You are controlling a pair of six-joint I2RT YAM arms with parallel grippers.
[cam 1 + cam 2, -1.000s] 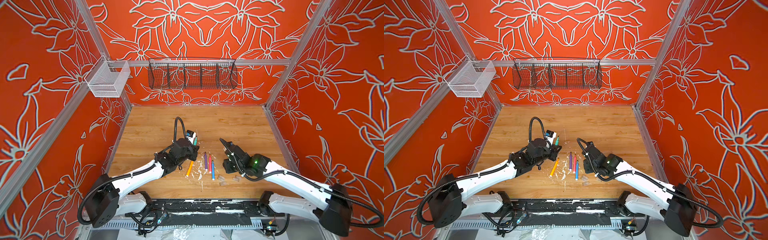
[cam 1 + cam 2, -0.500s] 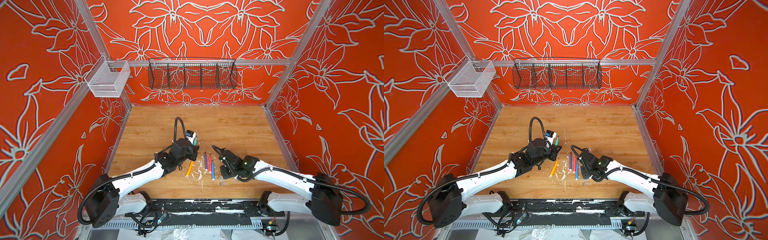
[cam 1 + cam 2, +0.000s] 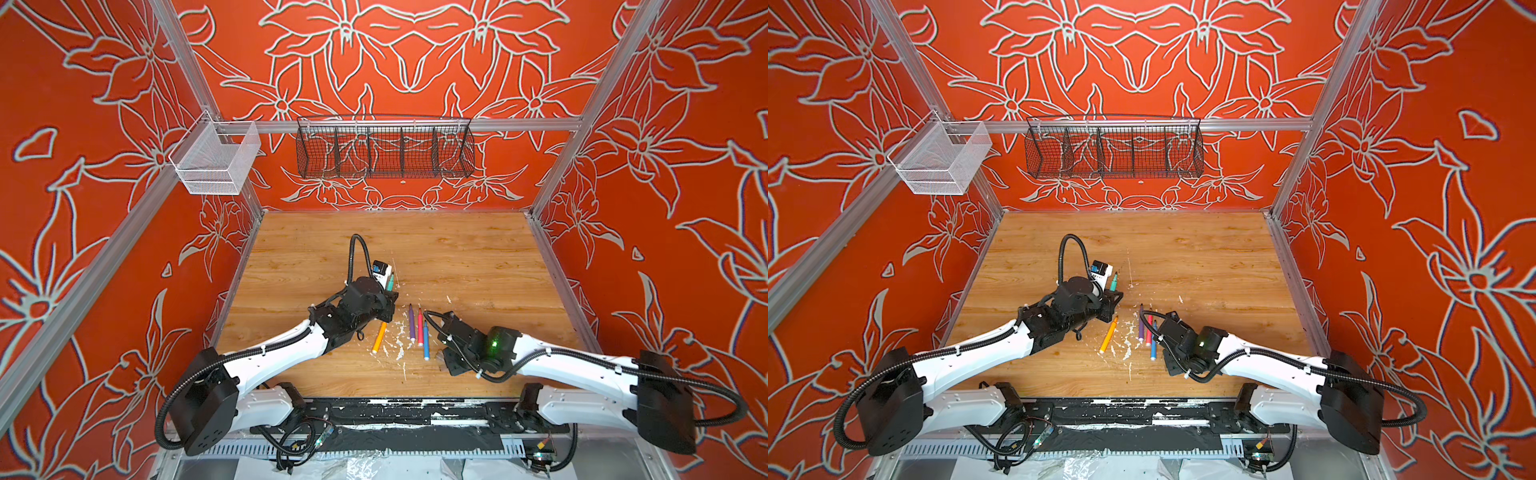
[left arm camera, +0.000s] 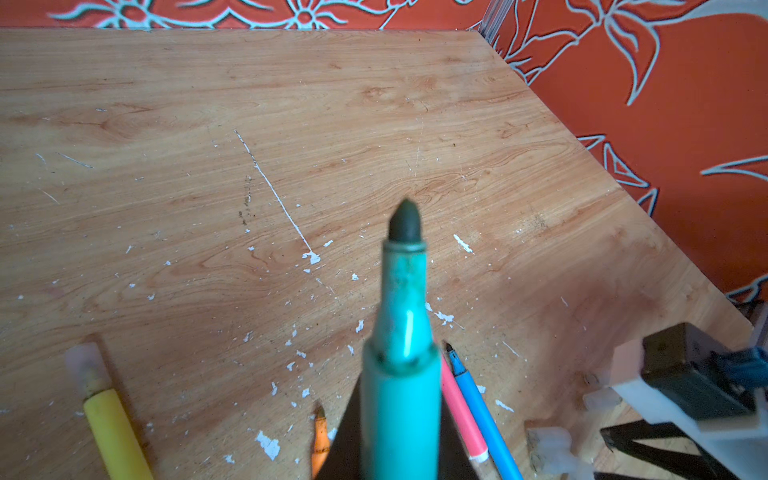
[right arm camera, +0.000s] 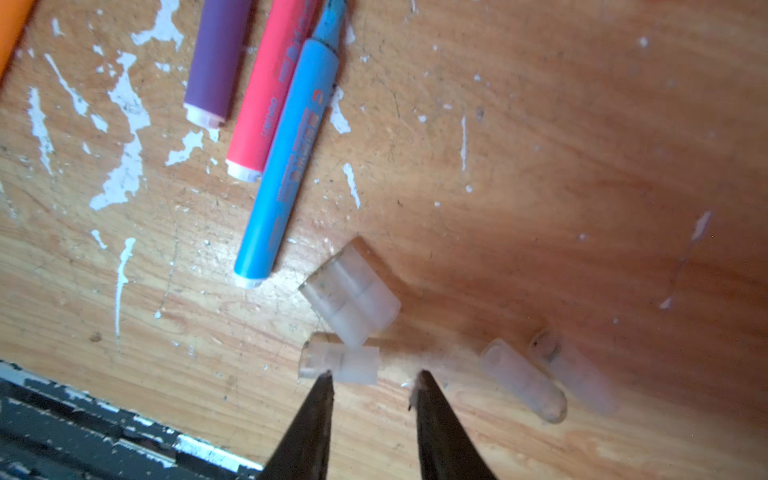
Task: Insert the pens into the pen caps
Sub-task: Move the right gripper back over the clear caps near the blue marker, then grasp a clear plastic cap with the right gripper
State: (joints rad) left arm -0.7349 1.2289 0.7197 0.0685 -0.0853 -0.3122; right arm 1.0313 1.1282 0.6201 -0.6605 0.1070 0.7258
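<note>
Hanging jaws-apart over a clear cap (image 5: 338,363) near the blue pen (image 5: 282,166), the right gripper (image 5: 374,376) should next be closed on it, while the green pen (image 4: 401,374) is squeezed by the left gripper (image 3: 389,297).

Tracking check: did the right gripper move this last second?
Yes. The right gripper went toward the front edge, ending beside the blue pen in both top views.
</note>
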